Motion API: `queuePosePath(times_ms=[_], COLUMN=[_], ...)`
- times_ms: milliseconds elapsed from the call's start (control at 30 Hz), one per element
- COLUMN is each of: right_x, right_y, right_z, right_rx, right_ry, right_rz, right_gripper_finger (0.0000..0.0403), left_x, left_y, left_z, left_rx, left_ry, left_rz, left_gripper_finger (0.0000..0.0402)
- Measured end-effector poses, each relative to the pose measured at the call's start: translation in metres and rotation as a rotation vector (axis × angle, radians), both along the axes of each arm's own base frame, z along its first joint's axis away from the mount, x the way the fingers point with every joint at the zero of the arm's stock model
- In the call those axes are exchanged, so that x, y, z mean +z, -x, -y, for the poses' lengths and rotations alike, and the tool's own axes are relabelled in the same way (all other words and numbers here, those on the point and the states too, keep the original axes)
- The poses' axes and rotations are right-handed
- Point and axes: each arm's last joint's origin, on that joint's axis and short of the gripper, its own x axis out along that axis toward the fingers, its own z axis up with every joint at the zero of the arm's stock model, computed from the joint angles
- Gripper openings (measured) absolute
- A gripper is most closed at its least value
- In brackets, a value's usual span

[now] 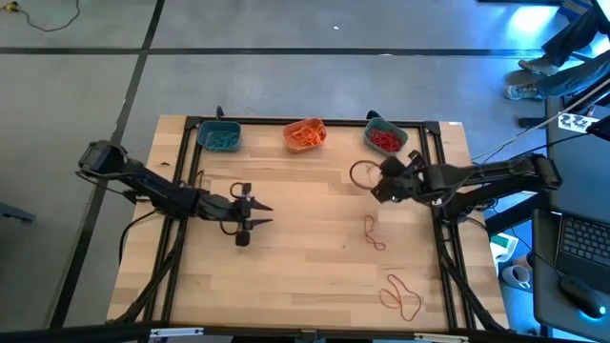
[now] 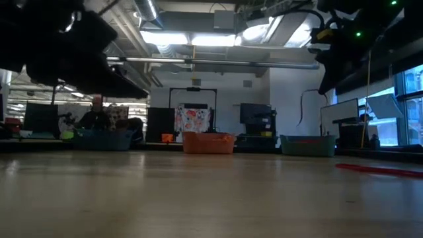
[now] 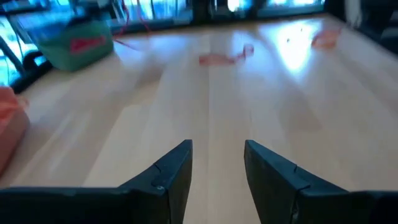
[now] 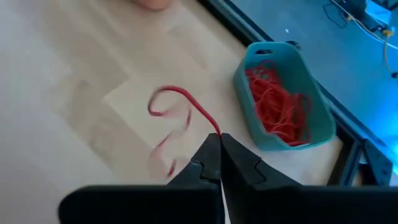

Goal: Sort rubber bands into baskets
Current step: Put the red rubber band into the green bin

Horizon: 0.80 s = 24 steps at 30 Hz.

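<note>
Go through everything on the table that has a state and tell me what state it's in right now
Left gripper: open, empty.
Right gripper: shut on a red rubber band.
Teal basket: holds red bands.
Orange basket: holds orange bands.
Left teal basket: holds grey-teal bands.
Loose bands: lying on the table.

Grey floor (image 1: 286,76) around the table, bright ceiling lights (image 2: 192,38) (blue-lit windows (image 2: 410,106) at one side).

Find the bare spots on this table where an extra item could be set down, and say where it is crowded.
Free: the wood between the left tool and the loose bands; also the near-left corner. Crowded: the far edge with three baskets, and around the right tool holding a red band.
</note>
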Motion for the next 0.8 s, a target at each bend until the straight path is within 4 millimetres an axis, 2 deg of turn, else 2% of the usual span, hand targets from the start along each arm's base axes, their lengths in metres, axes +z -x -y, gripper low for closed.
queuePosePath(times_ms=[133,267,533,800], right_x=[0.007,0.013,0.022,0.032], right_y=[0.004,0.008,0.017,0.011], right_z=[0.015,0.025,0.046,0.064], right_rx=[-0.037,-0.046,-0.133,-0.128], right_ry=[0.017,0.039,0.134,0.213], right_rz=[0.027,0.03,0.029,0.074], right_gripper_finger=[0.0005,0.0005,0.0005,0.0005], left_x=[0.004,0.008,0.008,0.009], left_y=[0.014,0.021,0.022,0.022], left_z=[-0.004,-0.005,-0.004,-0.004], left_rx=[-0.001,-0.022,-0.042,-0.043], left_ry=[0.026,0.038,0.048,0.046], left_rz=[0.115,0.156,0.153,0.165], left_gripper_finger=[0.0143,0.0143,0.0143,0.0143])
